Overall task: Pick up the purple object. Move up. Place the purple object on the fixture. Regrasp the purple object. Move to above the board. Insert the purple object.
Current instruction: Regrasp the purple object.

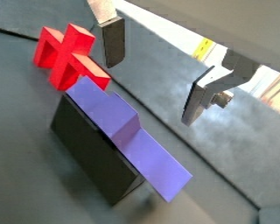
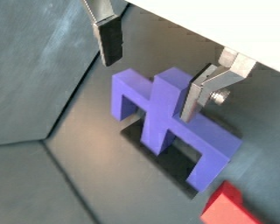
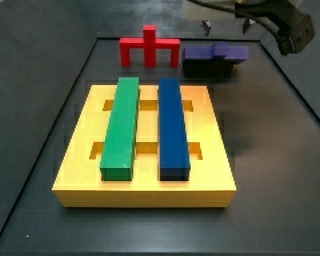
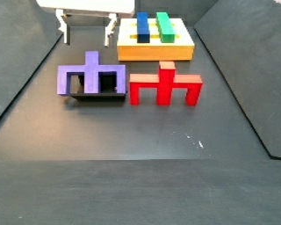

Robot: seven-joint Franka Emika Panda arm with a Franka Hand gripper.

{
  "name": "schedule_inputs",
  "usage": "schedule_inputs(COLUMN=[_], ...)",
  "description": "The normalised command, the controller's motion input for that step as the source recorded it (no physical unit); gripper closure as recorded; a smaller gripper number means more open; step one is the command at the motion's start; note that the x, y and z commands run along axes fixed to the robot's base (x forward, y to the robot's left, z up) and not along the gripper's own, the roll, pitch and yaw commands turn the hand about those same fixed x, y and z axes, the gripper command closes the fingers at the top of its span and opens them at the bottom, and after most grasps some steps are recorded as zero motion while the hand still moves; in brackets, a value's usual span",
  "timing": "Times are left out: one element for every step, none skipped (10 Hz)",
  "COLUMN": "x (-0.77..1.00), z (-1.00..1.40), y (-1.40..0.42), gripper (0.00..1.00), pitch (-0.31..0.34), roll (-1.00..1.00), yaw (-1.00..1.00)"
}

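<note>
The purple object [image 4: 94, 77] rests on the black fixture [image 4: 103, 97], legs down and stem pointing up in a side view. In both wrist views it lies across the fixture [image 1: 90, 144] as a blue-violet block [image 2: 166, 118]. My gripper [image 4: 87, 37] hovers above and just beyond it, open, with nothing between the fingers [image 1: 111, 44]. One finger [image 2: 195, 96] stands close beside the stem, apart from it. The yellow board [image 3: 143, 185] carries a green bar [image 3: 119, 125] and a blue bar [image 3: 172, 125]. In a side view the gripper [image 3: 294, 38] hangs off to the side of the fixture [image 3: 207, 68].
A red piece [image 4: 167, 85] of similar shape stands right beside the fixture, also seen as a red piece [image 1: 66, 57] close to one finger. Dark walls close in the floor on both sides.
</note>
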Motion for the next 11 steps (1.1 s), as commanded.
schedule_inputs(x=[0.10, 0.00, -0.07, -0.03, 0.00, 0.04, 0.00, 0.13, 0.00, 0.00, 0.00], z=[-0.20, -0.25, -0.33, -0.24, -0.19, -0.13, 0.00, -0.11, -0.31, -0.24, -0.26], y=[0.00, -0.07, -0.07, -0.06, -0.10, -0.08, 0.00, 0.00, -0.01, 0.00, 0.00], gripper=[0.00, 0.00, 0.00, 0.00, 0.00, 0.00, 0.00, 0.00, 0.00, 0.00, 0.00], pitch=[0.051, 0.029, 0.000, -0.054, -0.034, 0.000, 0.000, 0.011, -0.054, -0.103, -0.163], roll=[1.00, 0.97, 0.82, 0.33, 0.28, 0.39, 0.03, 0.00, 0.01, 0.00, -0.01], yaw=[0.42, 0.37, 0.26, 0.19, 0.11, 0.00, 0.00, -0.02, -0.02, -0.01, 0.00])
